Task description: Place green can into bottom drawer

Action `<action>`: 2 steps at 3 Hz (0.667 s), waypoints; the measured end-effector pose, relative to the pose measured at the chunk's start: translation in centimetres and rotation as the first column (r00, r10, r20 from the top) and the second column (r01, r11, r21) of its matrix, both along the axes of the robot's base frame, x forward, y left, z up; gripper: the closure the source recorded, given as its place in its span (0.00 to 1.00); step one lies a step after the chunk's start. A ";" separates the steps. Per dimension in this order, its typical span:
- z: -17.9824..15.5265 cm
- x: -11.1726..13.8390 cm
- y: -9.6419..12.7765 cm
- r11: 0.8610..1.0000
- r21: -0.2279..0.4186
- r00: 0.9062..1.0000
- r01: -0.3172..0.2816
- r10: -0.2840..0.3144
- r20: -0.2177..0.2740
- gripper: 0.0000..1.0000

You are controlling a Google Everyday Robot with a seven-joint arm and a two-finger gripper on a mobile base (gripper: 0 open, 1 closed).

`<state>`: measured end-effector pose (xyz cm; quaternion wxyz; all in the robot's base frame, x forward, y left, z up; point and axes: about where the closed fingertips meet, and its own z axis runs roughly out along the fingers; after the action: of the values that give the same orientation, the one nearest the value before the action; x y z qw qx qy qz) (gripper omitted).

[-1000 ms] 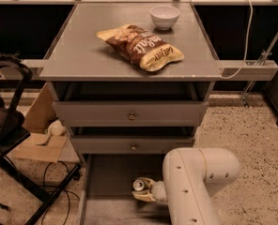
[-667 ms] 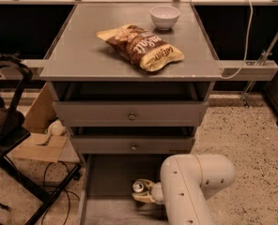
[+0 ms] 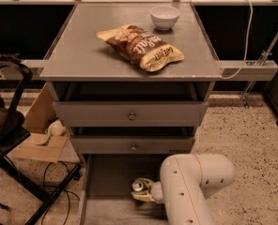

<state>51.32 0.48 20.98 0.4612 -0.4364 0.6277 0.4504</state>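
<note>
Can (image 3: 138,185) is loose between the opening jaws, top tilted up. Gripper (image 3: 142,192) is low inside the open drawer (image 3: 110,172), floor just under the jaws. Risk: let go while tilted, the can tips and rolls off to the jaws' left — or the arm (image 3: 190,182) snags the rail.

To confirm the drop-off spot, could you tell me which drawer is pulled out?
The bottom drawer, its grey floor exposed; the two knobbed drawers above show only fronts. The gripper is releasing the green can inside it.
</note>
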 end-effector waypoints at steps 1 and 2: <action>0.0 0.0 0.0 1.000 0.000 1.000 0.000 0.000 0.000 0.36; 0.0 0.0 0.0 1.000 0.000 1.000 0.000 0.000 0.000 0.04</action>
<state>51.32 0.49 20.98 0.4612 -0.4364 0.6276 0.4505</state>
